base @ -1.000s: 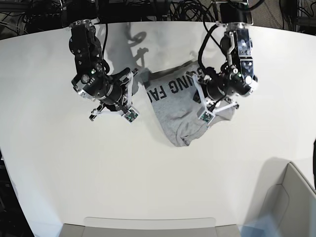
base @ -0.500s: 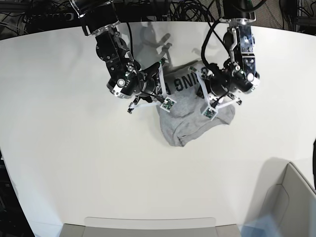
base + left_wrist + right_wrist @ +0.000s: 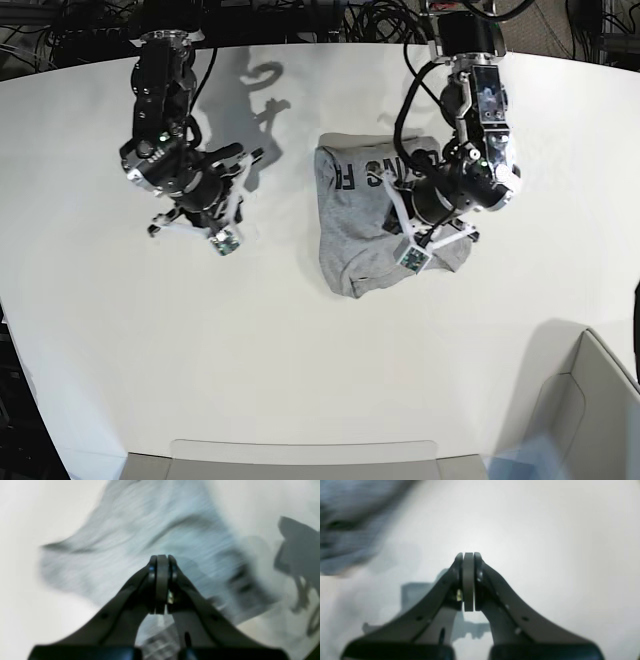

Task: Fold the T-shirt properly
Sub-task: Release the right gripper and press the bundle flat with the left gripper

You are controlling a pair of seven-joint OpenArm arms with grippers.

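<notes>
The T-shirt lies bunched in a rough lump on the white table, toward the far side and right of centre, with part of its black lettering showing along the far edge. It is not yet flat or squared. The left gripper is clenched with nothing between its jaws and hangs over the grey cloth at the lump's right side. The right gripper is likewise clenched and empty, over bare table well to the left of the garment. Judgement: the cloth is light, soft and limp; it will sag, drag and crease when lifted, and offers no stiff edge. Both wrist views are blurred, so seams cannot be made out. Advisable holds are 2 separated points along a hem or at the shoulders, pinching 1 layer only.
</notes>
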